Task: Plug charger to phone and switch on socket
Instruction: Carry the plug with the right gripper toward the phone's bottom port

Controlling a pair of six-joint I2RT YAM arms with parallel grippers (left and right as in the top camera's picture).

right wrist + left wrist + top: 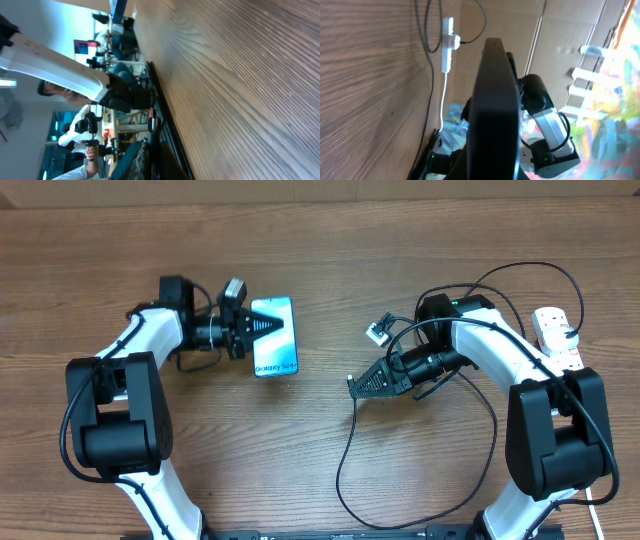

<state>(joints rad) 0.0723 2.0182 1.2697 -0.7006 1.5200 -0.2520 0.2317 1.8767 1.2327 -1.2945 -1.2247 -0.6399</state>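
The phone (278, 350) shows its light blue screen with "Galaxy S24" text at the left centre of the table. My left gripper (265, 326) is shut on its upper part. In the left wrist view the phone (495, 100) fills the middle as a dark slab seen edge-on. My right gripper (355, 386) is shut on the plug end of the charger (340, 470), whose thin black cable loops toward the front edge. The small plug tip (152, 114) pokes out past the jaws, clear of the phone. The white socket (556, 335) lies at the far right, also seen as the socket (448, 45) with a red switch.
A small white camera with a black lead sits on my right gripper. Black cable loops (520, 275) curl behind the right arm. The socket's white cord (443, 95) runs along the wood. Both arm bases stand at the front edge.
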